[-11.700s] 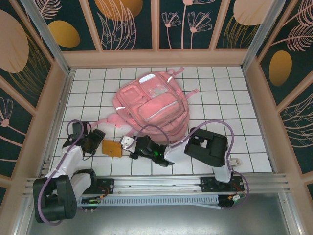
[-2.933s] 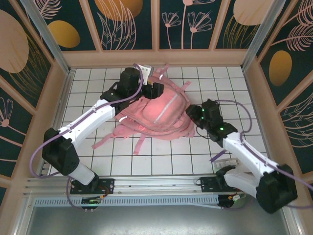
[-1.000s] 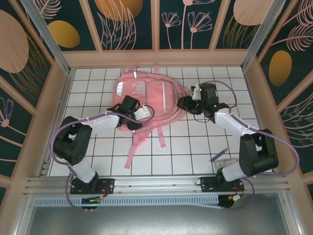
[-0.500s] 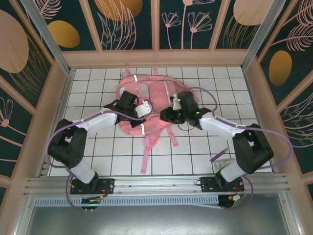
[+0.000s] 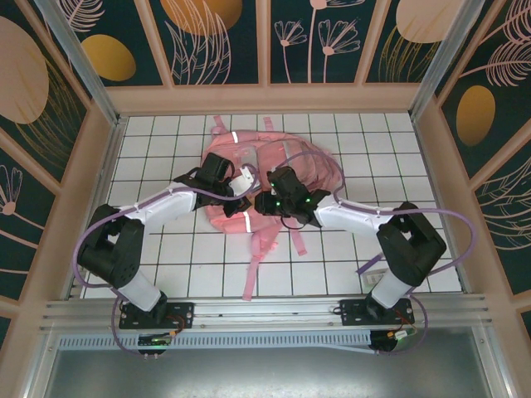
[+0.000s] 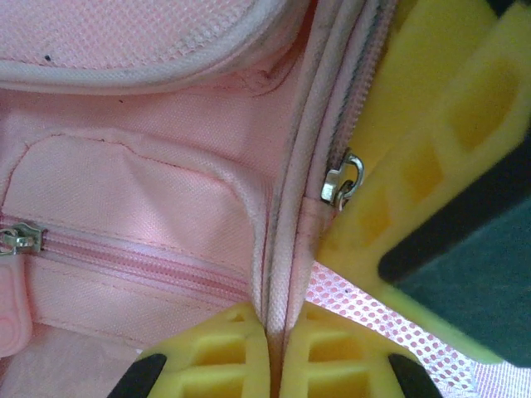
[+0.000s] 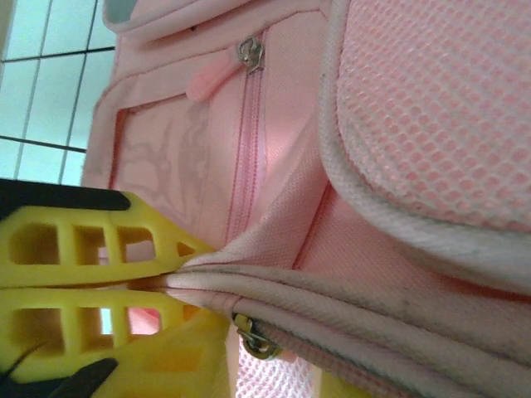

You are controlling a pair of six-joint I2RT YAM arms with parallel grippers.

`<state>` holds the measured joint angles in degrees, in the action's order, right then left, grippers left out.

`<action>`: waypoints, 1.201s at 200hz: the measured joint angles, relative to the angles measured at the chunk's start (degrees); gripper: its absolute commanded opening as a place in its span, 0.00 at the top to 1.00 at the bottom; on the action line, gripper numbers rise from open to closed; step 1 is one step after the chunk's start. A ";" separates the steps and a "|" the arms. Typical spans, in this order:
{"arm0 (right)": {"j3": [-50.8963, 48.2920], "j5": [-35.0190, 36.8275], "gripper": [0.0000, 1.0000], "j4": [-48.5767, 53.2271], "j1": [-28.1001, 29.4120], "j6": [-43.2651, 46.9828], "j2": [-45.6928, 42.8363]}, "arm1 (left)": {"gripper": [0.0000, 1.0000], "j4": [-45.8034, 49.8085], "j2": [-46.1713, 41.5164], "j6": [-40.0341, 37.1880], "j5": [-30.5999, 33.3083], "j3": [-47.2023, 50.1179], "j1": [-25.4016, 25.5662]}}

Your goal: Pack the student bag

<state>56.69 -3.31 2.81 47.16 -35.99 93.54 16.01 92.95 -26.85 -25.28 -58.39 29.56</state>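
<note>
Now left claw (image 6: 274, 332) clamped on student bag (image 6: 149, 207), right claw (image 7: 174, 272) drawn closer

Enclosed robot test cell, lab-type: white gridded bench (image 5: 191, 265), leaf-print wall panels (image 5: 216, 41), aluminium frame posts (image 5: 74, 54), arm mounting rail (image 5: 265, 311) along near edge.
</note>
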 measured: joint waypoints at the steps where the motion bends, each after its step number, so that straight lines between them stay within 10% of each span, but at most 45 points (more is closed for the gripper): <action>1: 0.00 0.15 0.98 0.00 0.04 0.11 0.04 | 1.00 -0.04 0.00 0.00 0.00 0.00 0.00; 81: 0.04 1.79 1.00 2.99 -0.39 -6.45 -2.12 | 1.00 -8.11 -4.83 -4.50 7.04 6.43 1.09; 188: -12.74 -12.81 1.00 6.99 -26.49 7.89 -14.75 | 1.00 -12.02 -5.66 -17.88 8.33 8.81 0.39; 240: -14.58 -14.49 1.00 12.70 -34.25 13.11 -12.07 | 0.88 -11.43 -3.98 -21.94 9.31 7.50 -9.51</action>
<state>42.11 -17.80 15.51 12.91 -22.87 81.47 4.58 88.97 -48.80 -15.97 -50.89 20.05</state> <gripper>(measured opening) 0.048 0.090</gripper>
